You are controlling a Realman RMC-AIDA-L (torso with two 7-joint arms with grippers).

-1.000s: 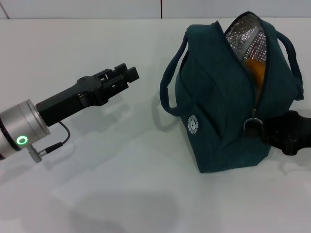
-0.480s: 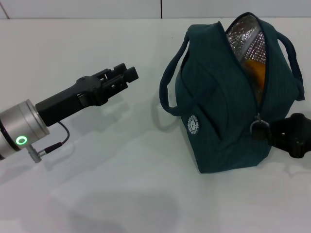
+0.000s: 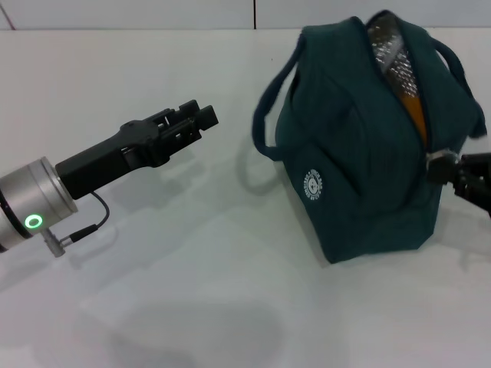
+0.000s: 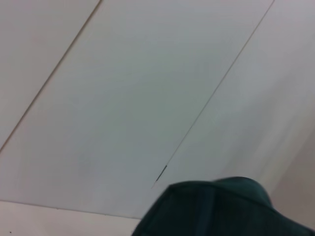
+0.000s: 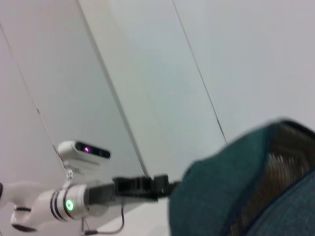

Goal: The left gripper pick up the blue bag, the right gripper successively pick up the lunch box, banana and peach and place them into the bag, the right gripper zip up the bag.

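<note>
The blue bag (image 3: 360, 153) stands on the white table at the right, tipped toward the right, its zip partly drawn up. My right gripper (image 3: 451, 167) reaches in from the right edge and is shut on the metal zipper pull (image 3: 436, 159) halfway up the bag's end. Above the pull the gap shows silver lining (image 3: 393, 57) and an orange strip of the banana (image 3: 415, 115). The lunch box and the peach are hidden. My left gripper (image 3: 198, 115) hovers open over the table, well left of the bag, touching nothing. The right wrist view shows the bag (image 5: 236, 191) and the left gripper (image 5: 142, 184).
The bag's two loop handles (image 3: 268, 100) hang loose at either side. A white wall with panel seams (image 3: 255, 14) runs behind the table. The left arm's silver cuff with its green light (image 3: 34, 222) is at the near left.
My right gripper has drawn the zipper pull upward and to the right. The bag has tipped and shifted right with it, and its opening has narrowed. The left arm has stayed still.
</note>
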